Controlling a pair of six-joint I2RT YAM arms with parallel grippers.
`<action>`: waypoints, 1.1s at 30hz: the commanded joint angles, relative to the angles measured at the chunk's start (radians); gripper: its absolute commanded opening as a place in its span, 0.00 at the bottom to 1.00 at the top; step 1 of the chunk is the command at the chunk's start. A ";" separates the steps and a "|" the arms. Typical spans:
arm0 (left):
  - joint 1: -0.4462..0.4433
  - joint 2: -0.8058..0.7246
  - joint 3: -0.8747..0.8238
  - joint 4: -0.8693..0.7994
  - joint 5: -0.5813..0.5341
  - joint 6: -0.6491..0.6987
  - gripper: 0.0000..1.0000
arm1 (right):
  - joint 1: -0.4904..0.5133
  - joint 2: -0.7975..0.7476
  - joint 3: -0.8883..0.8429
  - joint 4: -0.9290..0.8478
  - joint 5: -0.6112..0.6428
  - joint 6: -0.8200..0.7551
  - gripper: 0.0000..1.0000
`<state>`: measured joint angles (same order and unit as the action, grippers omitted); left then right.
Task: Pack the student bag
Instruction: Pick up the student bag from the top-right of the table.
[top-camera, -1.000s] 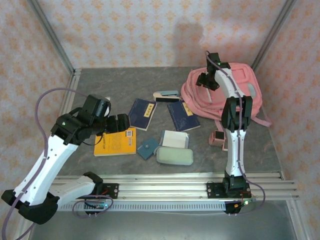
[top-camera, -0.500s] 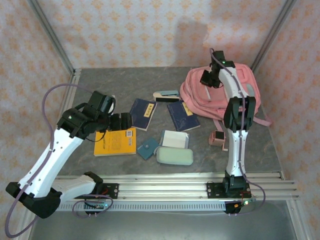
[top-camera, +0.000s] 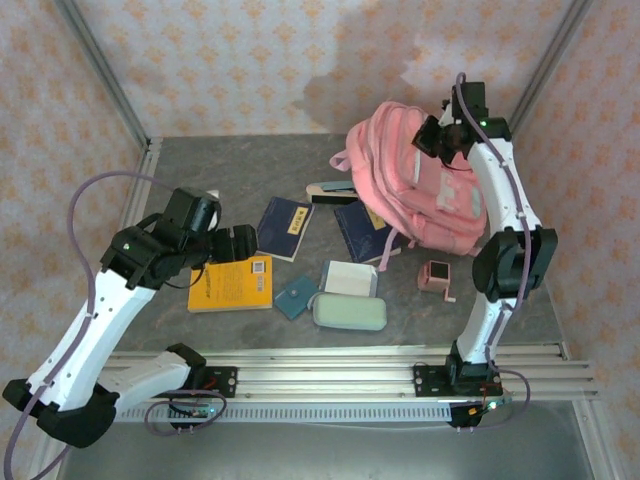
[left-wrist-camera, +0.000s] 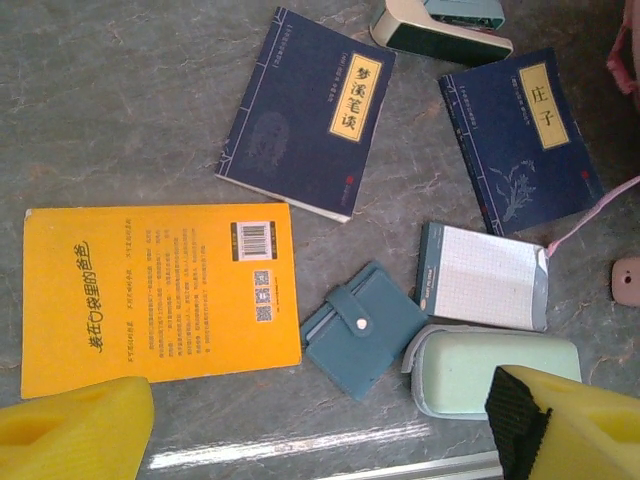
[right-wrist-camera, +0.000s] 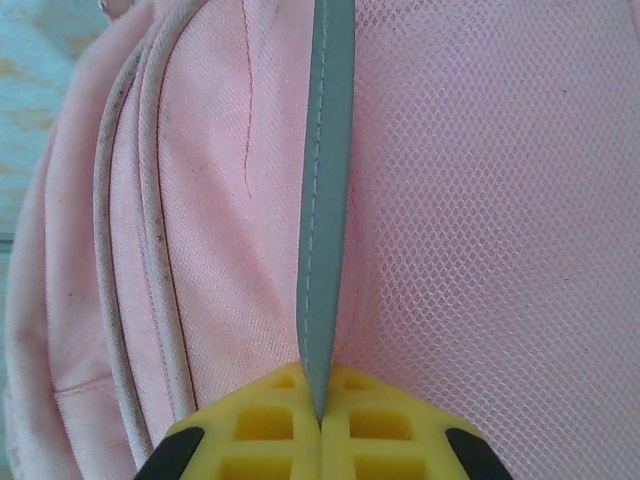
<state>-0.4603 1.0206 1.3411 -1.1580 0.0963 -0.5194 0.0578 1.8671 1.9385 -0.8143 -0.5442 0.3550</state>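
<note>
right tool (right-wrist-camera: 320, 418): clamped on grey strip (right-wrist-camera: 325, 200), likely handle, student bag (top-camera: 415, 185) hanging beneath | left tool (top-camera: 238, 245): wide, empty

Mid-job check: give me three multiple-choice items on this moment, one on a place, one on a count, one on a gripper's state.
1. Where does the teal wallet lie? A between the yellow book and the mint case; B on top of the yellow book; C alone in a far corner.
2. How many dark blue books are out? A one; B two; C four.
3. How is the right gripper? A wide open; B shut on the grey strip of the student bag; C shut on the yellow book.
Answers: 1 A, the left wrist view shows it in that gap. 2 B, two navy covers lie side by side. 3 B, its jaws meet on the strip.
</note>
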 joint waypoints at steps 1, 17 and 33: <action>0.004 -0.024 -0.027 0.022 -0.020 -0.042 0.88 | 0.036 -0.069 -0.056 0.152 -0.099 0.116 0.00; -0.004 -0.005 -0.096 0.110 0.030 -0.090 0.87 | 0.338 0.104 0.041 0.146 0.175 0.451 0.00; -0.317 0.338 -0.131 0.340 -0.074 -0.046 0.80 | 0.395 0.335 0.326 -0.023 0.178 0.510 0.00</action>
<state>-0.7303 1.3109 1.1694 -0.8795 0.1040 -0.6033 0.4534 2.2158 2.1578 -0.7811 -0.3649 0.8566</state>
